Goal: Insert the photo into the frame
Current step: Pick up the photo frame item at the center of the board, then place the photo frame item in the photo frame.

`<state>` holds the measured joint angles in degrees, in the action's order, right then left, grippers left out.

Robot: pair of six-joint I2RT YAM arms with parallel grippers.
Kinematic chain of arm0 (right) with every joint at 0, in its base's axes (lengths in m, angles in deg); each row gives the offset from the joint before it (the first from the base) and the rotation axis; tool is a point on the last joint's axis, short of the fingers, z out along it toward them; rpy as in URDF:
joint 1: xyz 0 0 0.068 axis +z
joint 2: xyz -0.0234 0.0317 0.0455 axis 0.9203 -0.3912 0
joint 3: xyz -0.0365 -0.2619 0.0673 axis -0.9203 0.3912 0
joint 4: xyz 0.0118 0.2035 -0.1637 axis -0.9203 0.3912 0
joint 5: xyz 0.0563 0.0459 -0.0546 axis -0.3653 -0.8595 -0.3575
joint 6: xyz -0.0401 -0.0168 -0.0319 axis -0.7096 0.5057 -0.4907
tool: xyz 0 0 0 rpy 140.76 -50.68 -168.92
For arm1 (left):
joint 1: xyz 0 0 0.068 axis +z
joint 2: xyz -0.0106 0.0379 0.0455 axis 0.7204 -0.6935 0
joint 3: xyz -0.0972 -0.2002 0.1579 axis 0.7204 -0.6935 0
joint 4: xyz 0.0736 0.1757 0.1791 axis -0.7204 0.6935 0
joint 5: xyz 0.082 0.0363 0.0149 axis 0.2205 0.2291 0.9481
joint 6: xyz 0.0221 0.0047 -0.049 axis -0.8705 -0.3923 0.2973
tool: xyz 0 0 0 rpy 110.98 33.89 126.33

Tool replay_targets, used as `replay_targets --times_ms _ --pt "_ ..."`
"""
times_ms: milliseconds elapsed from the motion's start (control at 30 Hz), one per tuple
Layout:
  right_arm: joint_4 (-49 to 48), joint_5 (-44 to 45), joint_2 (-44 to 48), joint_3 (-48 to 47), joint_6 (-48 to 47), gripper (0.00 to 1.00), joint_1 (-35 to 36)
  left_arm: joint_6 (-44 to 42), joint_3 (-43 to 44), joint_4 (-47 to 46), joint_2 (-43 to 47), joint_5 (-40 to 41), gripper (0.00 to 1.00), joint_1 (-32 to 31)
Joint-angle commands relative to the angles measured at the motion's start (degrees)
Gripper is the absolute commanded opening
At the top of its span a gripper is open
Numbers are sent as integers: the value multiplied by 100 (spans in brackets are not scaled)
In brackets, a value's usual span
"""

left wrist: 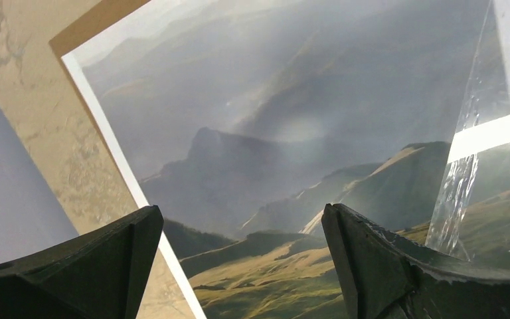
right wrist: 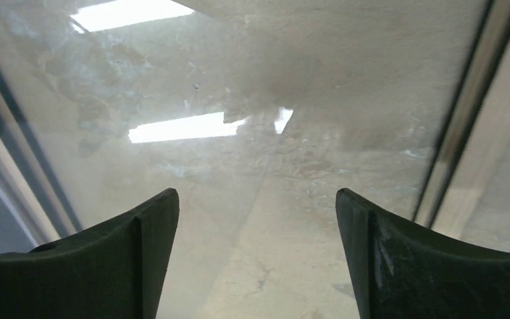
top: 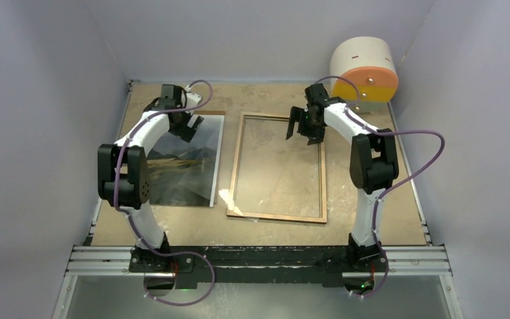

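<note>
Top external view: print flat beside the frame, both pincers released

The photo [top: 189,166] lies picture-up on the worktop [top: 372,219], at 9 o'clock of the frame [top: 279,217] and just beside it. The frame rests flat with its wood-brown side up. The left pincer [top: 191,129] hangs over the photo's 12 o'clock end with its jaws apart, holding nothing. The right pincer [top: 304,131] is spread over the frame's 1 o'clock corner and is also empty.

Left wrist view: a brown backing board [left wrist: 86,30] peeks out past the print's white border, so the photo appears to lie on top of it. The sheet is probably light, floppy and glossy-slick. With no edge raised, a grip from above would likely skid or crease it. The border at the 12 o'clock end looks the best hold, once a corner is teased up or slid past the board.

Right wrist view: a loose clear plastic film lies over the frame. It looks thin and flexible, so the rail is the safer place to steady it
</note>
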<state>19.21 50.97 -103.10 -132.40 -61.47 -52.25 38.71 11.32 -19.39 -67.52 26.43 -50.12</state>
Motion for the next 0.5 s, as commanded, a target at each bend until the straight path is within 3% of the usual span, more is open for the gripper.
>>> replay_targets --times_ms 0,133,267,467 --pt "97 664 634 109 347 95 -4 -83 424 -101 -243 167 100 -110" --pt "-543 270 1403 1167 573 99 6 -30 538 -192 -429 159 100 -140" --pt "-1492 -832 2113 2603 1094 99 128 31 447 -346 -529 115 100 -213" --pt "-2395 -1340 2661 3865 1804 99 520 127 160 -562 -487 139 100 -459"
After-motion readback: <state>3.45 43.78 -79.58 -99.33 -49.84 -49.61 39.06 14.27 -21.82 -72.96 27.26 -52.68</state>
